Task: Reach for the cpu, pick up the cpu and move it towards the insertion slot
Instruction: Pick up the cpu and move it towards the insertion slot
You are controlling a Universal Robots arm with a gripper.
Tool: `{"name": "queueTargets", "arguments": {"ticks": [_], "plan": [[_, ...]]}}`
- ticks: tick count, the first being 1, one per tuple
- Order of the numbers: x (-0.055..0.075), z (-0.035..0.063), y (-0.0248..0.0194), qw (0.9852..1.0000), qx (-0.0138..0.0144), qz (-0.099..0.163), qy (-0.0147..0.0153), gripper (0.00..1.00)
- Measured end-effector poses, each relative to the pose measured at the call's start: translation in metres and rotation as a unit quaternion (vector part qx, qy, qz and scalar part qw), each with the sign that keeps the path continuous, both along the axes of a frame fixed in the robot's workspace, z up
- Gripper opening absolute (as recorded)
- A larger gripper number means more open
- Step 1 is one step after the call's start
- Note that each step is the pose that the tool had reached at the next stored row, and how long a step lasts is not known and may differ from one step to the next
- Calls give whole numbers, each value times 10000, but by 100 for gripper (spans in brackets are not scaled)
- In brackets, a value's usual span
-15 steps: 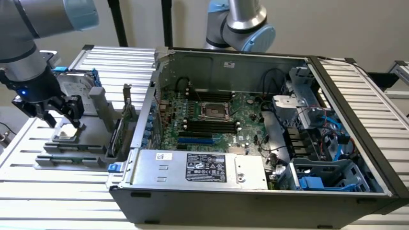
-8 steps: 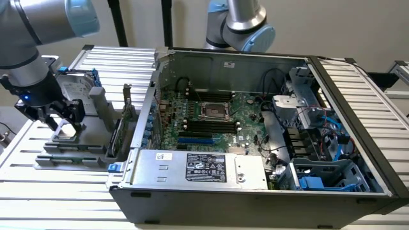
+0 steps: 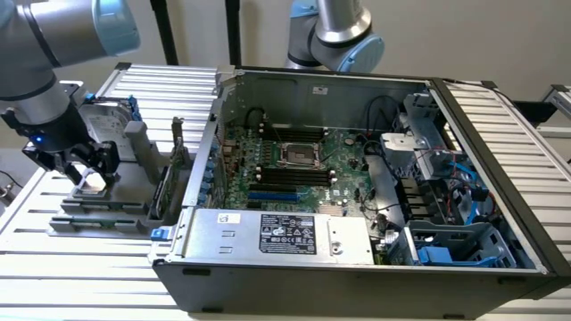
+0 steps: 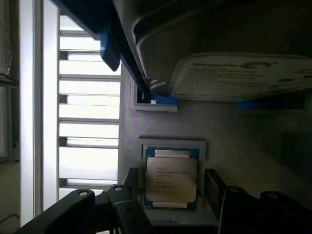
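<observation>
Wrist view: the cpu lies flat, silver face up, nearly square, on the grey holder, between the gripper's wide-apart jaws. From the exterior view they half-hide it.

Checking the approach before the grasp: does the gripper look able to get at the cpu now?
Probably yes. The open gripper hangs right over the cpu, straddling it, with nothing covering its top; the hard drive stands apart.
</observation>
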State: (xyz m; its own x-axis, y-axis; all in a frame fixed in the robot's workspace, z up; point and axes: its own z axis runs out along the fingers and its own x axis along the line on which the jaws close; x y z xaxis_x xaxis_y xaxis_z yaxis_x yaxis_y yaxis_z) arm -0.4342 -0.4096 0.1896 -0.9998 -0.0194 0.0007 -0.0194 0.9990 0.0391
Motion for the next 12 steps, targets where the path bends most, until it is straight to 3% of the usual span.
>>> {"name": "queueTargets", "arguments": {"ticks": [12], "plan": [[6,-27,1,10000,1,-1,3,65]]}}
